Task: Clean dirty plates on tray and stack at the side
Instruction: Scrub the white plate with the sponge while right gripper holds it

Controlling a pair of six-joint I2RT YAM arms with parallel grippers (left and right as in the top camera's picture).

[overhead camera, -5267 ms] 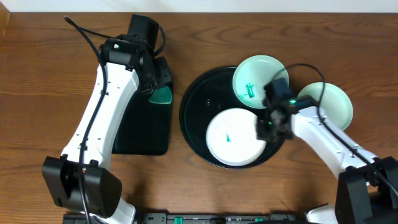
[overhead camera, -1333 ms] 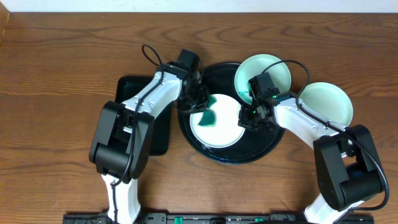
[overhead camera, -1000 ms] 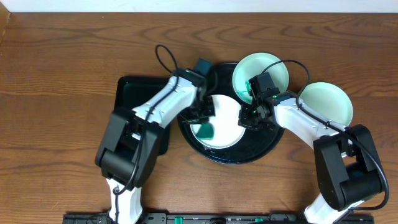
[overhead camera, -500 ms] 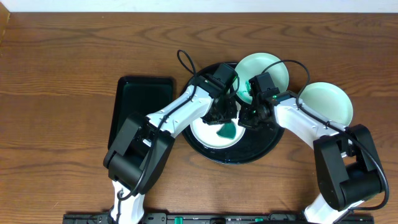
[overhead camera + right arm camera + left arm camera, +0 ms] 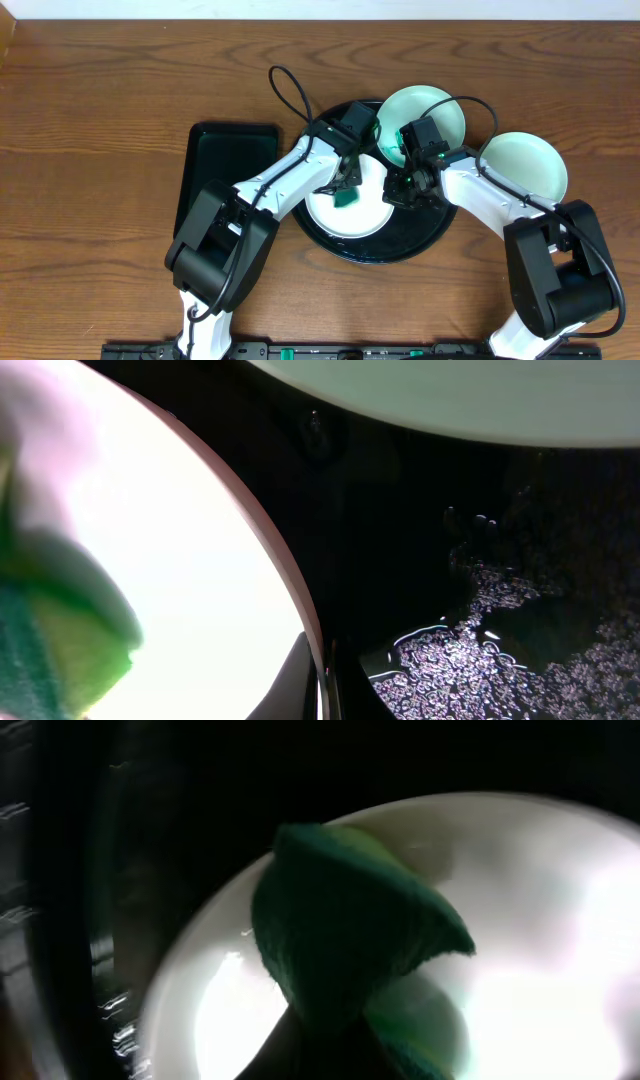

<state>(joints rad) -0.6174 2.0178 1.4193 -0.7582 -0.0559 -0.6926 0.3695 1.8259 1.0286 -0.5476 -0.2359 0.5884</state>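
Note:
The white plate (image 5: 352, 215) lies in the round black tray (image 5: 415, 243). My left gripper (image 5: 347, 190) is shut on a green sponge (image 5: 346, 197) and presses it on the plate; the sponge (image 5: 345, 935) fills the left wrist view over the white plate (image 5: 540, 920). My right gripper (image 5: 400, 190) is shut on the white plate's right rim (image 5: 300, 610). A mint-green plate (image 5: 425, 112) with a green smear sits at the tray's back edge, seen above in the right wrist view (image 5: 470, 400). Another mint-green plate (image 5: 530, 165) lies on the wood table (image 5: 100, 100) to the right.
A rectangular black tray (image 5: 215, 180) lies left of the round tray. The round tray's floor is wet with droplets (image 5: 540, 650). A cable (image 5: 285, 85) loops above my left arm.
My left gripper has swept the sponge across the white plate, from its left side to the right and back toward the middle. My right gripper has stayed on the plate's rim.

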